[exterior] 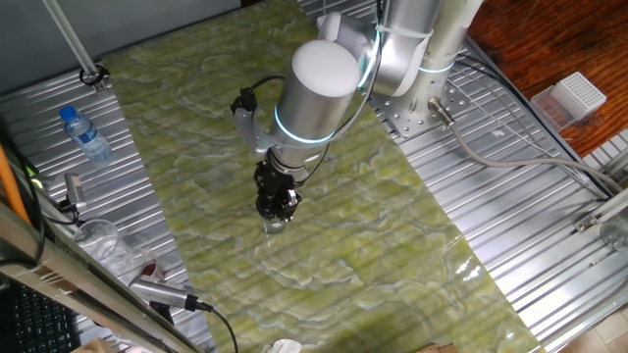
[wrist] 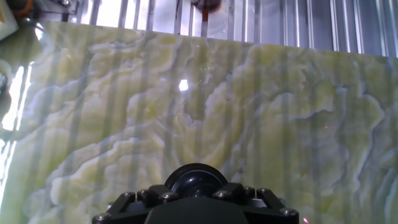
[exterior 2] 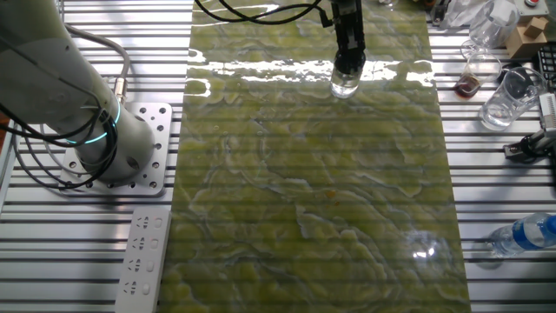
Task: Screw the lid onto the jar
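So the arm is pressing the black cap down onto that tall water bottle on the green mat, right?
Not the bottle. In the other fixed view the gripper stands over the jar, a short clear one on the green mat. The water bottle lies off the mat.

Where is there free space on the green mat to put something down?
Nearly the whole green mat is bare; only the jar stands on it near one end, with the claw on top of it. The metal strip holding the water bottle, glasses and a tool is crowded.
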Robot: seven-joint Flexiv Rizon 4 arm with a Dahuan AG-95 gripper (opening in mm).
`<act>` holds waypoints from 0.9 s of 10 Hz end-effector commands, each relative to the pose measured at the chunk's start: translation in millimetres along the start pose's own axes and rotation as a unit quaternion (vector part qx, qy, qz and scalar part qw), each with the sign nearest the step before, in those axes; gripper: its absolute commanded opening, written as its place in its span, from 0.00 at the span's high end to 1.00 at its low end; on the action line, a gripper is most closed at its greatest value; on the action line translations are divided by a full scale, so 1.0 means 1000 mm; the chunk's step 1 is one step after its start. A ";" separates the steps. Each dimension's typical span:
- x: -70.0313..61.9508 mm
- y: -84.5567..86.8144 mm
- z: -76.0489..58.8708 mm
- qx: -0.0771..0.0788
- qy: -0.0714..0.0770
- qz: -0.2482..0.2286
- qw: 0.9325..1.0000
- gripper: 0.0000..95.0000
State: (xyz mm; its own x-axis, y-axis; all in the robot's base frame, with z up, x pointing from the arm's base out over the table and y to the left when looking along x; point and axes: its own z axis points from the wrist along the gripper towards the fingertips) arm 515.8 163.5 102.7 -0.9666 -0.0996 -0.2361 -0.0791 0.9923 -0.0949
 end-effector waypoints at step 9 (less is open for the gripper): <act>0.001 0.000 0.001 0.007 -0.013 -0.005 1.000 0.40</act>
State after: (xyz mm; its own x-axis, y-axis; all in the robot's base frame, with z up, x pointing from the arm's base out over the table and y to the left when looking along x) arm 514.8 163.4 101.6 -0.9592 -0.1123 -0.2595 -0.0858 0.9900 -0.1116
